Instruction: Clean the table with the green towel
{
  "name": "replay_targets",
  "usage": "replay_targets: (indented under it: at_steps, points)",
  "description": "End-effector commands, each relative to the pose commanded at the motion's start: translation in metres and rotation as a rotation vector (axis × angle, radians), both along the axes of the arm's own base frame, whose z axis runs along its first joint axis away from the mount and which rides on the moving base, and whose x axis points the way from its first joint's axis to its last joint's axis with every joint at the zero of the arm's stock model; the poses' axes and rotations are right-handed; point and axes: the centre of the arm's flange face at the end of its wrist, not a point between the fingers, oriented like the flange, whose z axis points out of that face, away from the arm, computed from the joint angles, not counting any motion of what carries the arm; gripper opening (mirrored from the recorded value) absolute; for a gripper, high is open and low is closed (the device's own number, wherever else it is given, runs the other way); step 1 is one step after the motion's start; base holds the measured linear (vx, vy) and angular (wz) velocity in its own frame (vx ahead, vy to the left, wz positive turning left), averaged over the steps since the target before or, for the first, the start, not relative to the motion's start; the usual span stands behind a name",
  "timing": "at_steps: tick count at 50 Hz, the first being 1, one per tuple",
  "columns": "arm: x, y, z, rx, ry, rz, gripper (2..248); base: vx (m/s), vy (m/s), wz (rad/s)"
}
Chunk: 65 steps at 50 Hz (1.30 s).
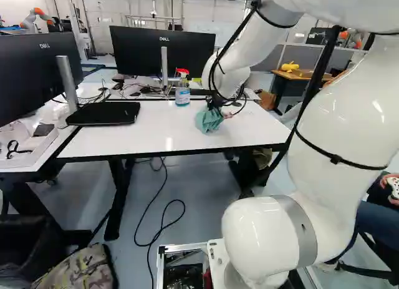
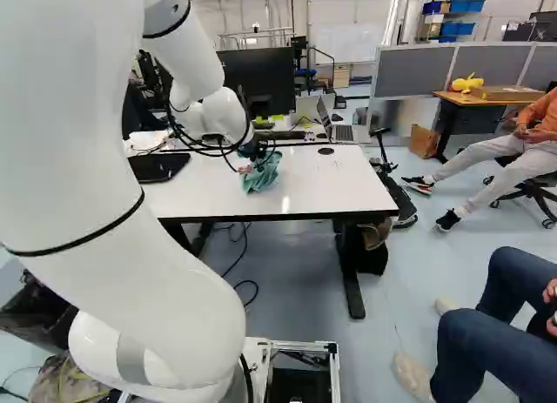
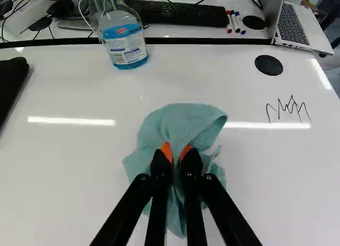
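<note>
Claw (image 1: 216, 104) low over white table (image 1: 144, 132)

The crumpled towel (image 3: 154, 137) is soft, matt cloth. The smooth tabletop (image 3: 79, 166) looks glossy; the spray bottle (image 3: 126, 44) is clear plastic.

Arm (image 1: 346, 114): up from base jt (image 1: 259, 239), bent over up top, then fwd & dn
Wrist (image 1: 227, 73): low, angled dn
Gripper (image 1: 216, 102): pointing dn & fwd, clamped
Fingers (image 3: 161, 166): side by side, tips nearly tgthr
Pads (image 3: 167, 150): orange, facing ea. other
</note>
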Motion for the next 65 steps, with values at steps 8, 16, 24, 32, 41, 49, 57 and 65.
replay_targets:
  at_steps: [8,16,24,32,41,49,57,65]
  points:
    - [0.005,0.0,-0.007,0.001,-0.012,0.001,34,0.0,0.0,0.0]
    - [0.004,0.001,-0.015,0.002,-0.014,0.002,34,0.0,0.0,0.0]
    - [-0.002,0.001,-0.023,0.002,-0.013,0.003,34,0.0,0.0,0.0]
    - [-0.009,0.001,-0.031,0.003,-0.012,0.004,34,0.0,0.0,0.0]
    - [-0.007,0.001,-0.041,0.003,-0.001,0.004,34,0.0,0.0,0.0]
    - [-0.005,0.001,-0.049,0.003,0.015,0.004,34,0.0,0.0,0.0]
    - [-0.005,0.001,-0.049,0.003,0.015,0.004,34,0.0,0.0,0.0]
    - [-0.006,0.001,-0.051,0.002,0.035,0.004,34,0.0,0.0,0.0]
